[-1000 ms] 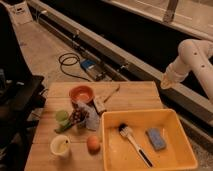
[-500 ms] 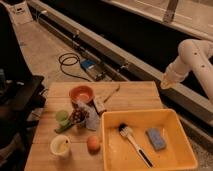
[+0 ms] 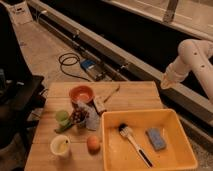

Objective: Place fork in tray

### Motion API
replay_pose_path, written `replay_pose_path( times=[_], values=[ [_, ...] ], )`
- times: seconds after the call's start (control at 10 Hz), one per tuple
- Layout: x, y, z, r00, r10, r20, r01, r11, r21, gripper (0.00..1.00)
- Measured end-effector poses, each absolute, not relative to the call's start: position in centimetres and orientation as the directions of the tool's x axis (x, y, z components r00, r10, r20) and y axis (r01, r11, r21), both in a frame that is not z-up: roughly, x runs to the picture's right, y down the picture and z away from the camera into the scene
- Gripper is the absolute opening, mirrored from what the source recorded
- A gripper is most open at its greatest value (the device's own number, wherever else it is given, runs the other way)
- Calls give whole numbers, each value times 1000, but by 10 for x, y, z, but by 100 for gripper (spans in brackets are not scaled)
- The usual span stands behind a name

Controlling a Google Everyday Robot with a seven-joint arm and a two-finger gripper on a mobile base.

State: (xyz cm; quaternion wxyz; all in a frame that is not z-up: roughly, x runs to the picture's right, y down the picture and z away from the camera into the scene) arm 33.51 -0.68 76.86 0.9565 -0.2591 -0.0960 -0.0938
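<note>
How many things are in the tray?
2 in the tray: a brush near the middle, a blue sponge right of it; none seem hidden. The fork lies on the table outside; the gripper hangs beyond the table's right edge.

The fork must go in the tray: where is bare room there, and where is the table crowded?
In the tray, bare floor left of the brush and right of the sponge. The table is bare between fork and the tray's far rim, crowded from bowl to white cup. Gripper not in view; only the arm, beyond the table's right edge.
</note>
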Motion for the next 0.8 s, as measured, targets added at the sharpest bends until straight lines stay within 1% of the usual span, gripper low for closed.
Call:
replay_pose_path(
  times=[0.3,0.6,0.7,0.8],
  values=[
    [310,-21,773,934,-257,248,345,832,-435,5],
    [248,-31,780,873,-382,303,479,788,-388,5],
    [210,-30,785,833,-432,347,543,758,-361,5],
    [201,-29,786,822,-441,359,557,751,-354,5]
  ],
)
